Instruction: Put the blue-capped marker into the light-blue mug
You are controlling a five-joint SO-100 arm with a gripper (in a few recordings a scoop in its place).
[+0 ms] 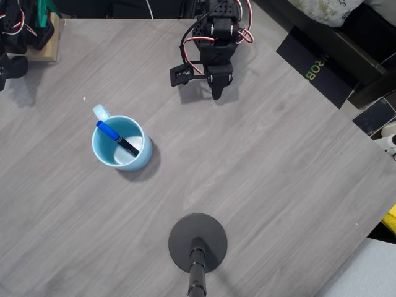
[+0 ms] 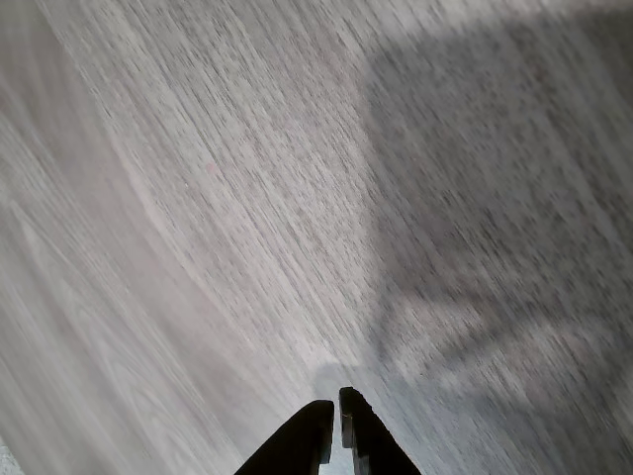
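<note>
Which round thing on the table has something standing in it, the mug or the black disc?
The light-blue mug: the blue-capped marker leans inside it. The black disc only carries a pole.

In the overhead view the light-blue mug (image 1: 121,143) stood upright on the grey wood-grain table, left of centre, its loop handle pointing up-left. The blue-capped marker (image 1: 117,137) leaned inside it, cap up against the rim near the handle, dark barrel slanting down.

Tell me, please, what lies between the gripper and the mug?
Nothing but bare table: in the overhead view, the stretch from the gripper down-left to the mug, with the marker inside, holds no object.
</note>
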